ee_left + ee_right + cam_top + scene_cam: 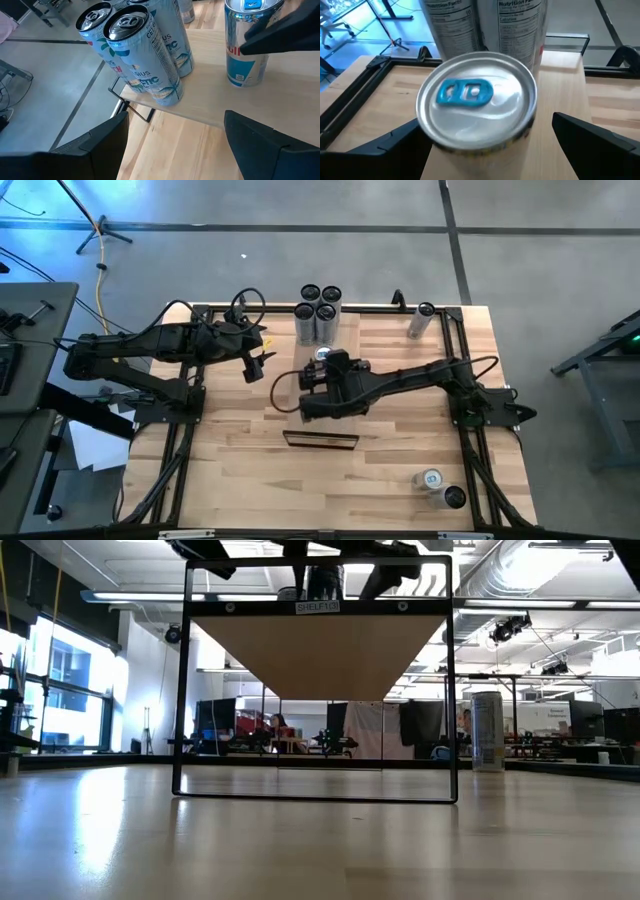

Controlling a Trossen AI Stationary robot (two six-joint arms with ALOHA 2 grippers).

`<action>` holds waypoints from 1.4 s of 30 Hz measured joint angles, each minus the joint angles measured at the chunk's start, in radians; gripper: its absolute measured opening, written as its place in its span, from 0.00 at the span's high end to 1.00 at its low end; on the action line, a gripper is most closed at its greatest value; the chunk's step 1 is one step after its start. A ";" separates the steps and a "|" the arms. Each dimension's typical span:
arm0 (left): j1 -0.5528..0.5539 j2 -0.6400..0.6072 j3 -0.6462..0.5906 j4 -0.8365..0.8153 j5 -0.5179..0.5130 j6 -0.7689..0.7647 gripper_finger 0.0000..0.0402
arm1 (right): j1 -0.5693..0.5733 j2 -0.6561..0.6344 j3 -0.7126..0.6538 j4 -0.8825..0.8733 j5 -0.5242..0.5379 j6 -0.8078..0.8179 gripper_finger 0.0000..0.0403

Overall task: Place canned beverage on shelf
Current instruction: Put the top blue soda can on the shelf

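Blue-tabbed can point(477, 117): we find it upright on the shelf point(560, 105), between the wide-open right gripper's point(485, 150) fingers, untouched; four tall cans point(145, 55) just beyond; left gripper point(175, 145) open nearby

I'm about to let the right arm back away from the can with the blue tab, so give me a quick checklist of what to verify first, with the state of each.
1. Blue-tab can stands upright on the shelf: ok.
2. Right gripper open, fingers either side of the can: ok.
3. Fingers clear of the can's wall: cannot tell; the lid hides the contact line.
4. Four tall cans at the shelf's far end upright, apart from the blue-tab can: ok.
5. Left gripper open, empty, off to the side of the shelf: ok.
6. Two spare cans at the table's near right corner lie outside the retreat path: ok.
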 joint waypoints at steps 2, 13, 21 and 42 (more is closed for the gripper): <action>0.000 0.000 0.000 0.000 0.000 0.000 0.26 | -0.008 0.000 0.000 0.006 -0.016 0.000 0.04; 0.000 0.000 0.000 0.000 0.000 0.001 0.26 | -0.026 0.000 0.000 0.007 -0.025 0.000 0.07; 0.000 0.000 0.000 0.000 0.000 0.001 0.26 | -0.027 0.000 0.000 -0.023 -0.013 0.000 0.36; 0.000 0.000 0.000 -0.001 0.000 0.001 0.26 | -0.048 -0.063 -0.002 -0.086 -0.024 -0.347 0.43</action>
